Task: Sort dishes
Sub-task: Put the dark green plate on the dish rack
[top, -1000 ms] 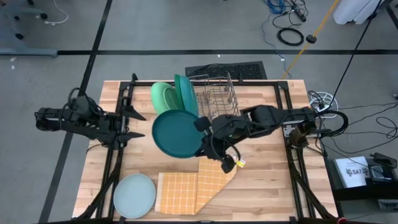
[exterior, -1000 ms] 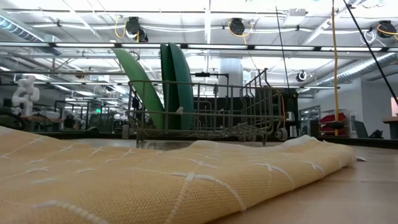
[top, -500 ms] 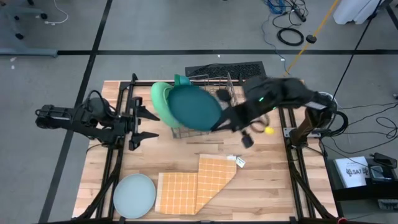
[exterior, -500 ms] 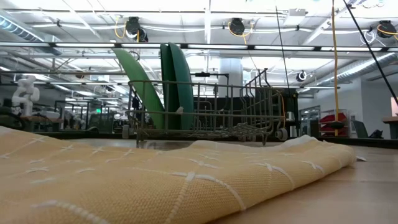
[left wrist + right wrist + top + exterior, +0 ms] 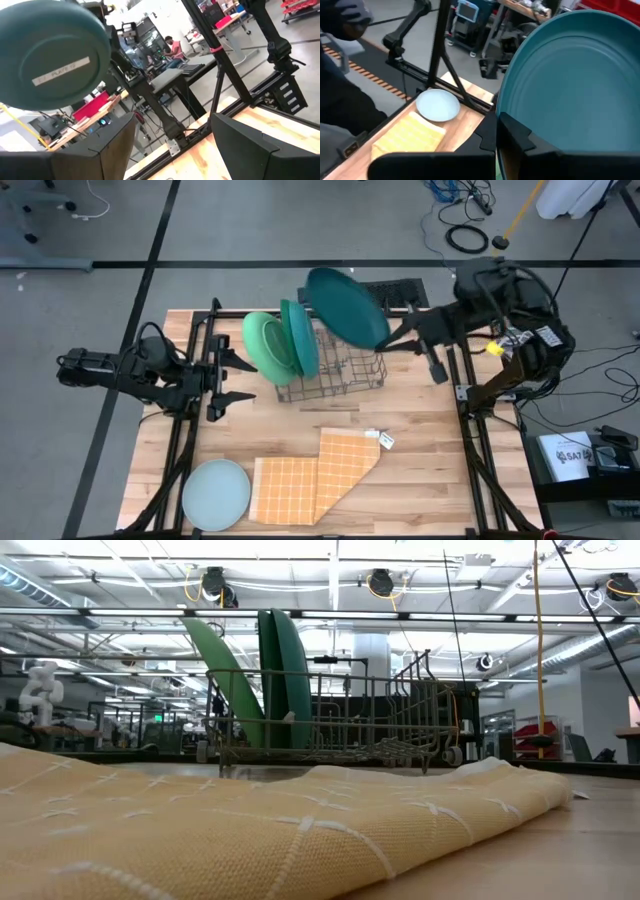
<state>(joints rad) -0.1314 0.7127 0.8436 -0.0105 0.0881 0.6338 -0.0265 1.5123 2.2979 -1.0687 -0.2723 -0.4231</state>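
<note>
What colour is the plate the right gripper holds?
Dark teal plate, clearest in the high view.

Even, bright overhead light in high view; soft short shadows under wire rack (image 5: 335,370). Low view: glare from ceiling lights across top of frame, orange checked cloth (image 5: 250,840) blurred in foreground. Right wrist view: dark teal plate (image 5: 580,80) sharp, upper-left corner smeared.

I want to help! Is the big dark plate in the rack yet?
Not yet. The dark teal plate is held in the air above the wire rack by the right gripper.
</note>
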